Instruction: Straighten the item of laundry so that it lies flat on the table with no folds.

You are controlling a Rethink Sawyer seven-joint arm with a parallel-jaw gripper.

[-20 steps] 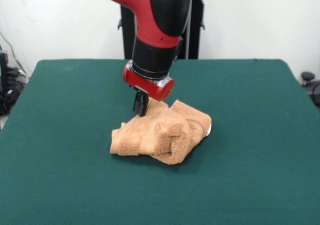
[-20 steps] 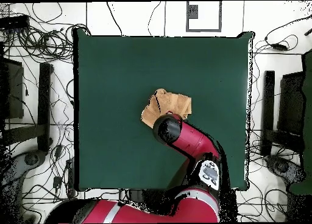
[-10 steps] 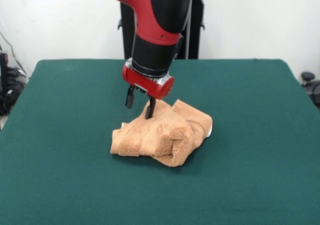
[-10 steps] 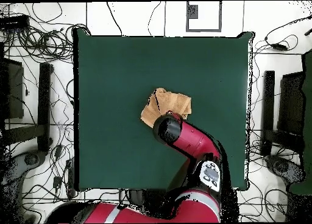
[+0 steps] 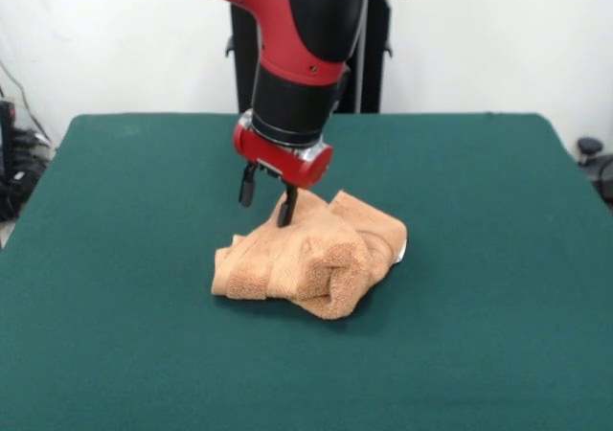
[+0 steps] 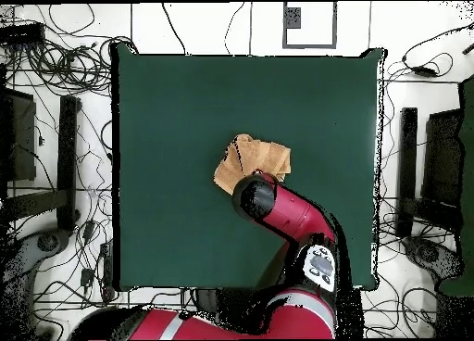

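Note:
The item of laundry (image 5: 311, 249) is an orange-tan towel, crumpled into a thick folded bundle near the middle of the dark green table (image 5: 479, 306). A small white tag shows at its right edge. My gripper (image 5: 266, 201) hangs open just above the bundle's far left part, one fingertip close over the cloth and the other over bare felt. Nothing is between the fingers. In the overhead view the towel (image 6: 257, 158) peeks out past the red arm, which hides the gripper there.
The green table (image 6: 176, 115) reaches far beyond the towel on every side. Cables and black stands lie on the floor around it in the overhead view.
One second ago the fingers were shut low against the towel's back edge. They have since opened and lifted a little. The towel has kept its shape.

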